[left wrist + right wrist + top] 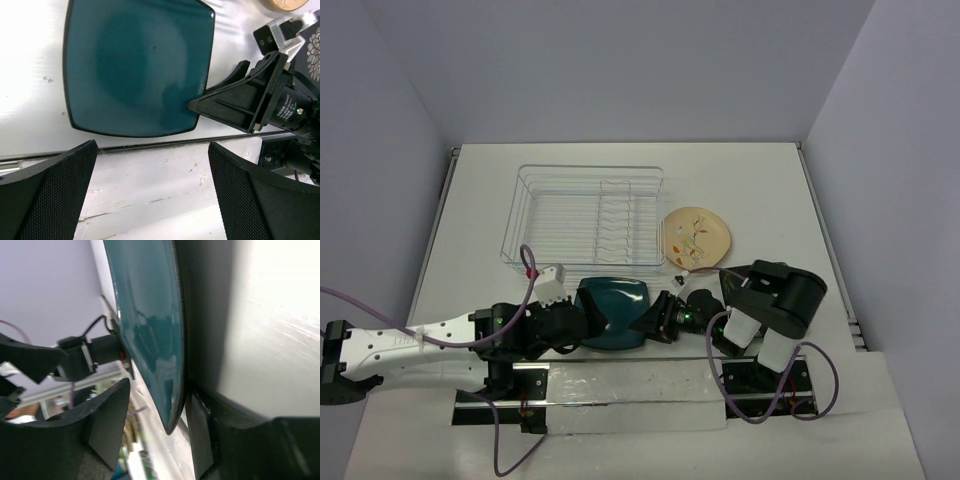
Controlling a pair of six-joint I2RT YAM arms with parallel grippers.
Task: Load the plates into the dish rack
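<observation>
Glossy teal rounded-square plate [613,312] lies flat on the white counter [770,190], short of the clear wire dish rack [585,218]; right gripper [159,390] straddles its rim unclenched, left gripper [152,150] gapes nearby. A shallow bite on that slick edge risks a slip

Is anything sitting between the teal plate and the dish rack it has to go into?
Nothing visible lies between the teal plate and the dish rack. The cream plate sits to the rack's right, off that line. Only the left arm's wrist and its cable hang over the gap, near the rack's front-left corner.
</observation>
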